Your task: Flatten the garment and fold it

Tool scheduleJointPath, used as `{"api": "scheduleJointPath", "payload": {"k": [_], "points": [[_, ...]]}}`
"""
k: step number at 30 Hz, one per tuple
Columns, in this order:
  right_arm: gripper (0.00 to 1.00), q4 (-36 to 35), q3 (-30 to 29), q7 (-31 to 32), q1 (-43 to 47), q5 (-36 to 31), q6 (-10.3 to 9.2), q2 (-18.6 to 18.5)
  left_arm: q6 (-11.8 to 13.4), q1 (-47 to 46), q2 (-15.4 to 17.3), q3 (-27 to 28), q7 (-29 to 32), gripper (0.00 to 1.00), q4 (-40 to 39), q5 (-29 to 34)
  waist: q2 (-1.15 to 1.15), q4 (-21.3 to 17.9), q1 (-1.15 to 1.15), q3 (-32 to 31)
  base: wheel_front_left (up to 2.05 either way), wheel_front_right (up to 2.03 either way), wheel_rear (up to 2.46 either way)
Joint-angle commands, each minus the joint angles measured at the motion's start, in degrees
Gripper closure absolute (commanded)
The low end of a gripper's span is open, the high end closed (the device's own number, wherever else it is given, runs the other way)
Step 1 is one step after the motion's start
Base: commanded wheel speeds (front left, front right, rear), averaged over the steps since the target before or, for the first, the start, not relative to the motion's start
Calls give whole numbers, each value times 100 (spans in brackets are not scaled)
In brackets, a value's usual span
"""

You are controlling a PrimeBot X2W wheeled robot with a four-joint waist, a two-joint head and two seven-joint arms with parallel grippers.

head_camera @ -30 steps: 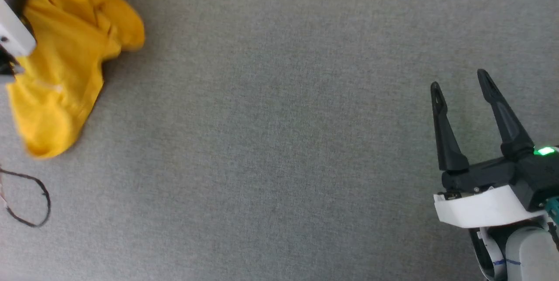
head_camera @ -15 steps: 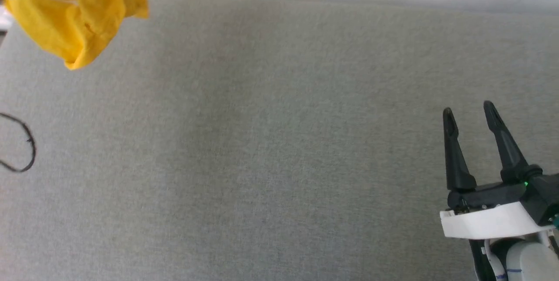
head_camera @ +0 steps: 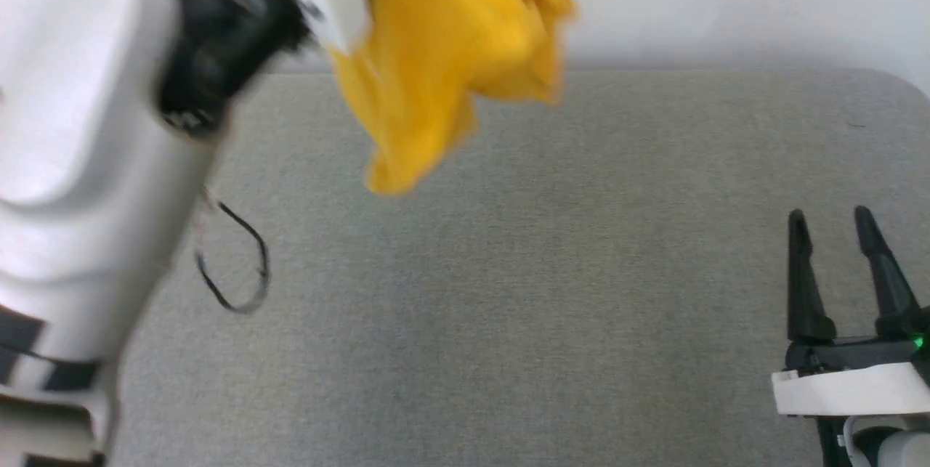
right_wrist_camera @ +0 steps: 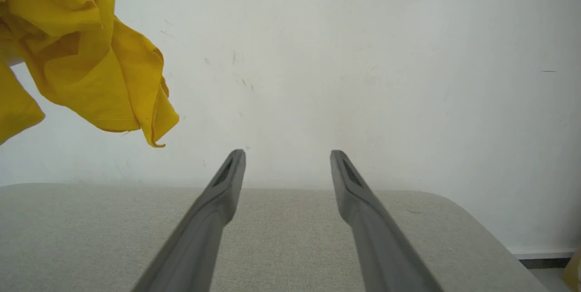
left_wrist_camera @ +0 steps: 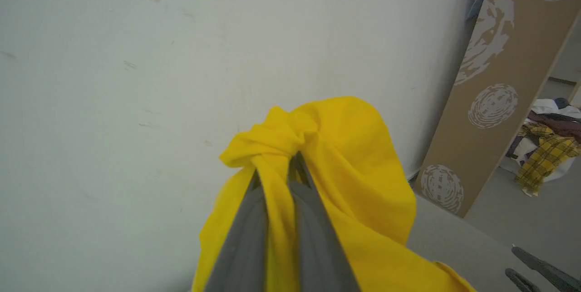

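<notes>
Left gripper (left_wrist_camera: 276, 171): clamped on bunched yellow garment (left_wrist_camera: 358, 160), held aloft | Right gripper (head_camera: 829, 216): fingers apart, empty, above grey surface (head_camera: 508, 322)

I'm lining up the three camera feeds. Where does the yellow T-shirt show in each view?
Head view: T-shirt at top centre, hanging above the grey surface.
Left wrist view: lower centre, clamped in the shut left gripper.
Right wrist view: upper left corner, hanging.
Shared landmark: the white wall behind it.
</notes>
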Motion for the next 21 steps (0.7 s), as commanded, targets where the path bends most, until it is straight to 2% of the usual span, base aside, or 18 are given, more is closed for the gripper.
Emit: {"api": "scheduleJointPath", "payload": {"k": [1, 5, 11, 16, 21], "points": [[0, -24, -69, -40, 56, 25, -5, 1, 101, 285, -110, -113, -46, 100, -138, 7, 0, -193, 1, -113, 0, 0, 0], [0, -46, -80, -46, 76, 38, -5, 1, 237, 1006, -384, -473, -159, 100, -452, -12, 0, -288, 1, -67, 0, 0, 0], [0, -31, -81, -47, 119, 53, -5, 1, 240, 2059, -678, -1055, -488, 100, -469, 47, 0, -330, 1, 11, 0, 0, 0], [0, -38, 7, -36, 82, 67, -5, 1, 193, 2923, -855, -1682, -878, 100, 236, 325, 0, -392, 1, 121, 0, 0, 0], [0, -33, 28, -36, 17, 79, -5, 1, 186, 3343, -1190, -1861, -1178, 100, 1082, 262, 0, -377, 1, 236, 0, 0, 0]]}}
